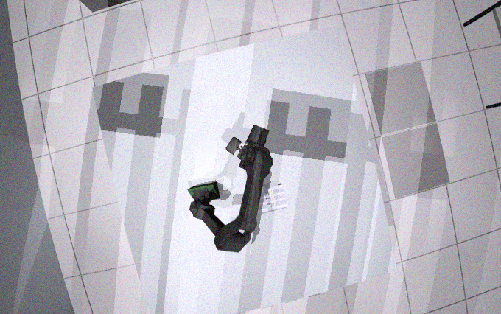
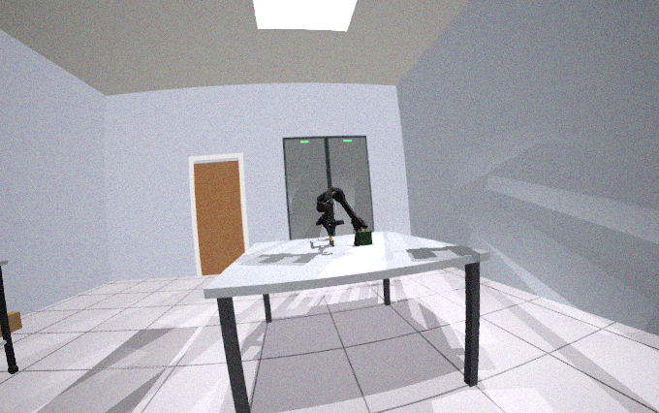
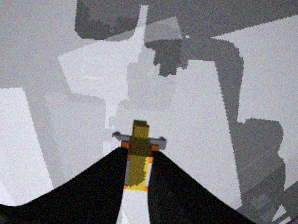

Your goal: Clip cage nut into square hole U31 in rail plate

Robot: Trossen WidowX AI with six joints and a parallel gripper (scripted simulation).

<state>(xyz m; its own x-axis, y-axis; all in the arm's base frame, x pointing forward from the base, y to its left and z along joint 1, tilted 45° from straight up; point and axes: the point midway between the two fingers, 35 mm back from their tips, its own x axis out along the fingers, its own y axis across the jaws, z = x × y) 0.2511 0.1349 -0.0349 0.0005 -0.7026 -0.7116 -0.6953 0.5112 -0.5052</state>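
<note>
At the far left of the exterior view, a brown box (image 2: 15,322) sits low beside a dark leg; its inside cannot be seen. Next comes a brown door (image 2: 217,218) in a white frame.

Farther right, the tool (image 1: 242,147) (image 2: 330,235) (image 3: 137,159) points down over the pale table (image 1: 207,277) (image 2: 340,279), its black fingers pinching the cage nut (image 2: 331,240) (image 3: 138,172). The wrist view shows the nut's yellow body between the fingertips, with orange parts beside it and a grey crosspiece reaching out on both sides. Whether any part of it is in the square hole cannot be told; the U31 mark is not readable.

Behind the black arm (image 1: 252,192) (image 2: 346,204), a dark two-panel cabinet (image 2: 327,160) has a green light atop each panel; its contents cannot be made out. Just right of the tool, a green block (image 1: 205,190) (image 2: 362,238) stands on the table by the arm's lower end.
</note>
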